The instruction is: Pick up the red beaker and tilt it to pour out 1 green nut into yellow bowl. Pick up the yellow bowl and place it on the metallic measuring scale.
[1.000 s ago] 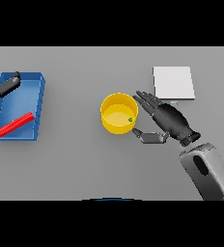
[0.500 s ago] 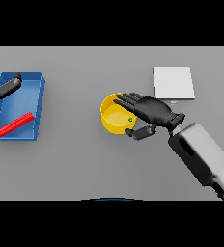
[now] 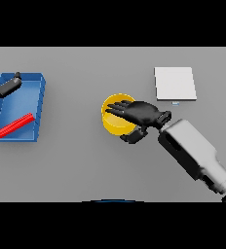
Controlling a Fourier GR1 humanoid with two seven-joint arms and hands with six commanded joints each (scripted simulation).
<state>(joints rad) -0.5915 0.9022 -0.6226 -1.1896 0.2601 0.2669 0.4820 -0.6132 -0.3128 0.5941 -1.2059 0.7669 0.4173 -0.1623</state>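
The yellow bowl [image 3: 114, 121] stands at the table's middle. My right hand [image 3: 141, 113] lies over its right half, fingers stretched out straight across the opening and the thumb [image 3: 133, 137] outside the near rim. The hand hides the bowl's inside, so no green nut shows. The red beaker [image 3: 14, 125] lies on its side in the blue tray [image 3: 34, 99] at the left. The metallic measuring scale [image 3: 175, 83], a pale square plate, sits at the back right, apart from the bowl. My left hand [image 3: 2, 88] hangs open at the tray's far left corner.
The blue tray's raised walls stand along the left edge of the table. A small display tab [image 3: 175, 102] sticks out from the scale's near side.
My right hand has slid left from beside the bowl to over it, covering the green nut that showed inside. The bowl, beaker and left hand have stayed put.
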